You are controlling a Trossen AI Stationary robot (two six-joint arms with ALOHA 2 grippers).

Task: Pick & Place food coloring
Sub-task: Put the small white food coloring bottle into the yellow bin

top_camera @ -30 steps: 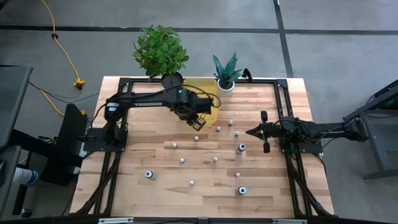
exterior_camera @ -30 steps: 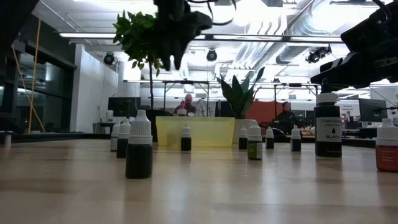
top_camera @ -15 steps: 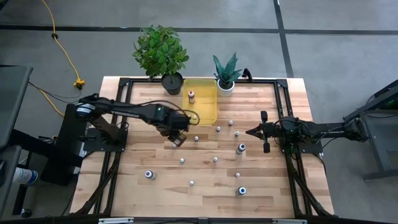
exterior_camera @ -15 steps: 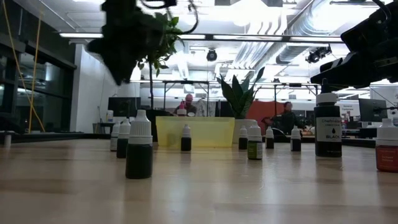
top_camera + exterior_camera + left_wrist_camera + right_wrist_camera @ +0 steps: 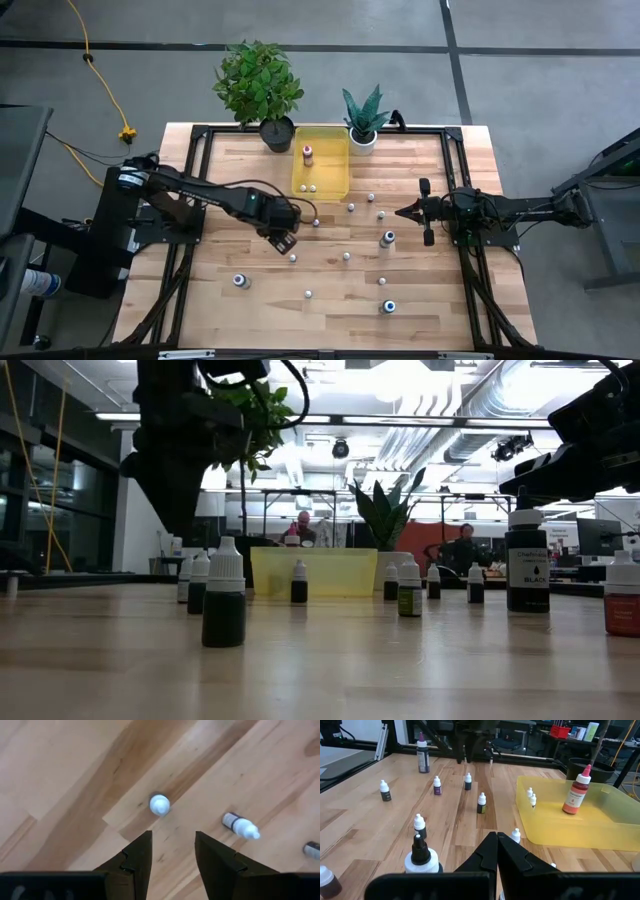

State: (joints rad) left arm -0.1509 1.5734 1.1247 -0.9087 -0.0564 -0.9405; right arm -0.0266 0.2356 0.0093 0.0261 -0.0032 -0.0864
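Table [image 5: 220, 300]: roughly twelve loose bottles [image 5: 293, 258].

I was working in an open lab or workshop space: a wooden table [image 5: 250, 300] on a black frame stood on a grey concrete floor [image 5: 540, 90], exposed ducts [image 5: 470, 400] ran overhead, and people sat at monitors [image 5: 190, 530] behind.

The table [image 5: 220, 300] was pale wooden planking. On it stood scattered food coloring bottles [image 5: 346, 256], a yellow tray [image 5: 321, 172] at the far edge, and two potted plants [image 5: 259, 82] flanking that tray.
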